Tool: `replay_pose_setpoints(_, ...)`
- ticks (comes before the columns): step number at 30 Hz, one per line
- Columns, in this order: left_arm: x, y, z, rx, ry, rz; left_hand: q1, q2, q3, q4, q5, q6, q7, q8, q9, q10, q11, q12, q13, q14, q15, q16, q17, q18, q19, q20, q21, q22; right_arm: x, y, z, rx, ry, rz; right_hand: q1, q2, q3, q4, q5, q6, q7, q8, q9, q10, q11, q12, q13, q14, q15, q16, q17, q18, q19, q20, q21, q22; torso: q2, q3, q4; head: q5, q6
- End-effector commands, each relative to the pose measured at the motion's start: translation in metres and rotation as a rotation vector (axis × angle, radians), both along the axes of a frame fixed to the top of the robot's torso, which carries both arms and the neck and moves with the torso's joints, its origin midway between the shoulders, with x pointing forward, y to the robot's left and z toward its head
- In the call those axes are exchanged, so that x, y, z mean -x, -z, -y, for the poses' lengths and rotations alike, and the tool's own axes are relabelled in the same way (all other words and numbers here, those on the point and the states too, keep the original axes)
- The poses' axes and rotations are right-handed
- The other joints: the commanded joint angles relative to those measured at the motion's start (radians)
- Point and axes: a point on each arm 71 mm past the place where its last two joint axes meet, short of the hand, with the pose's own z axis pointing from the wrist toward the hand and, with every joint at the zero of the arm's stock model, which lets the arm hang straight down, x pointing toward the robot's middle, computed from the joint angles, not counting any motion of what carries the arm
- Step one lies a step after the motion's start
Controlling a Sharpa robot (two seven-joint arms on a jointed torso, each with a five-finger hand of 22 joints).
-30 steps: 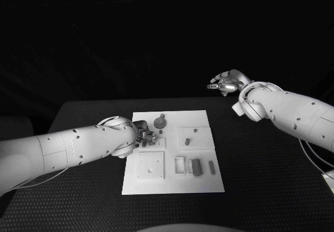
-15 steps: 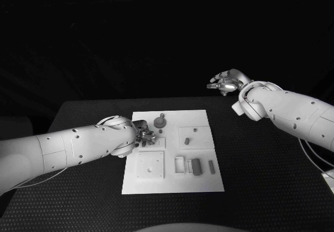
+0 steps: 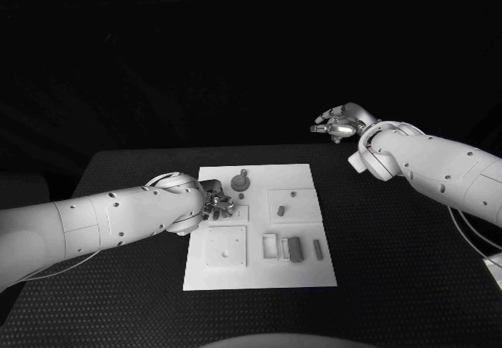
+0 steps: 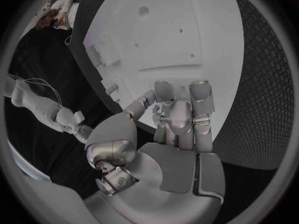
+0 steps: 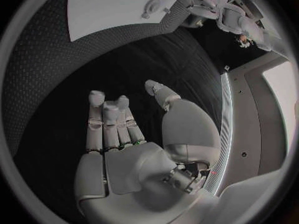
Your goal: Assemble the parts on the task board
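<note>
- Black table (image 3: pixel 408 239) carries my task board (image 3: pixel 298 272) at its middle.
- Grey parts (image 3: pixel 294 249) lie on it.
- Left hand (image 3: pixel 217 204) has stayed put at the board's left edge, fingers curled; what they pinch, I cannot tell.
- Right hand (image 3: pixel 338 125) stays beyond the board's far corner, unclenched, idle.

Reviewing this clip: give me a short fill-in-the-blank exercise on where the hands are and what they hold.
1. The left hand is over the ____ edge of the task board.
2. The right hand, held off the board beyond the table's far edge, holds ____.
3. The task board lies on a ____ table.

Missing words: left; nothing; black
</note>
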Motion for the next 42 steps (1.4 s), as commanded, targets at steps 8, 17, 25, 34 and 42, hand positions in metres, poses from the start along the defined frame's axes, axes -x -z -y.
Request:
replay_pose_setpoints(8, 0.0010, 0.0017, 0.0029, -0.015, 0.017, 0.007, 0.003, 0.013, 0.036, 0.037, -0.020, 0.076, -0.049, 0.001, -0.001, -0.005, -0.002, 0.006, -0.003, -0.053, -0.044, 0.006, -0.008, 0.024, 0.015, -0.024, -0.005, 0.017, 0.0002, 0.0007, -0.0025, 0.006, -0.018, -0.003, -0.001, 0.009, -0.002, -0.005, 0.002, -0.002, 0.027, 0.003, -0.002, -0.008, 0.001, 0.006, -0.002, -0.009, 0.001, 0.005, -0.001, 0.028, -0.006, 0.001, -0.004, 0.015, 0.000, -0.0005, -0.0007, -0.001, 0.003)
replay_pose_setpoints(17, 0.0020, 0.0014, -0.0001, 0.005, 0.007, 0.013, 0.004, 0.014, 0.038, 0.036, -0.021, 0.076, -0.049, 0.001, -0.001, -0.005, -0.002, 0.006, -0.004, -0.053, -0.044, 0.007, -0.009, 0.024, 0.015, -0.024, -0.005, 0.017, 0.0003, 0.0010, -0.0026, 0.006, -0.018, -0.003, -0.002, 0.009, -0.002, -0.006, 0.003, -0.002, 0.027, 0.003, -0.003, -0.008, 0.001, 0.006, -0.003, -0.010, 0.001, 0.005, -0.002, 0.028, -0.007, 0.001, -0.004, 0.015, 0.000, -0.0007, 0.0002, -0.002, 0.003)
replay_pose_setpoints(25, 0.0026, -0.0006, -0.0023, 0.039, -0.011, 0.027, 0.004, 0.015, 0.039, 0.036, -0.022, 0.076, -0.049, 0.001, -0.001, -0.005, -0.002, 0.006, -0.004, -0.053, -0.044, 0.007, -0.010, 0.024, 0.015, -0.024, -0.005, 0.017, 0.0004, 0.0017, -0.0023, 0.006, -0.018, -0.004, -0.003, 0.009, -0.002, -0.005, 0.002, -0.002, 0.028, 0.003, -0.003, -0.008, 0.001, 0.006, -0.003, -0.010, 0.001, 0.006, -0.002, 0.028, -0.007, 0.001, -0.004, 0.015, 0.000, -0.0004, -0.0007, -0.003, 0.002)
replay_pose_setpoints(34, 0.0025, -0.0015, -0.0035, 0.047, -0.020, 0.036, 0.005, 0.017, 0.041, 0.036, -0.030, 0.074, -0.049, 0.000, -0.001, -0.007, -0.001, 0.006, -0.005, -0.055, -0.045, 0.008, -0.014, 0.025, 0.014, -0.025, -0.007, 0.017, 0.0006, 0.0017, -0.0016, 0.006, -0.016, -0.005, -0.005, 0.009, -0.003, -0.004, 0.002, -0.002, 0.028, 0.004, -0.004, -0.009, 0.001, 0.007, -0.004, -0.010, 0.001, 0.006, -0.002, 0.028, -0.006, 0.002, -0.004, 0.015, 0.000, -0.0003, 0.0005, -0.005, 0.001)
replay_pose_setpoints(42, 0.0027, -0.0003, -0.0017, 0.039, -0.011, 0.022, 0.004, 0.019, 0.042, 0.036, -0.047, 0.071, -0.048, -0.002, -0.001, -0.010, -0.001, 0.006, -0.006, -0.056, -0.044, 0.009, -0.020, 0.025, 0.014, -0.026, -0.008, 0.016, 0.0007, 0.0017, -0.0013, 0.006, -0.016, -0.005, -0.006, 0.009, -0.003, -0.004, 0.002, -0.002, 0.028, 0.004, -0.004, -0.009, 0.001, 0.007, -0.004, -0.010, 0.001, 0.006, -0.002, 0.028, -0.007, 0.002, -0.004, 0.015, 0.000, -0.0004, 0.0003, -0.005, 0.001)
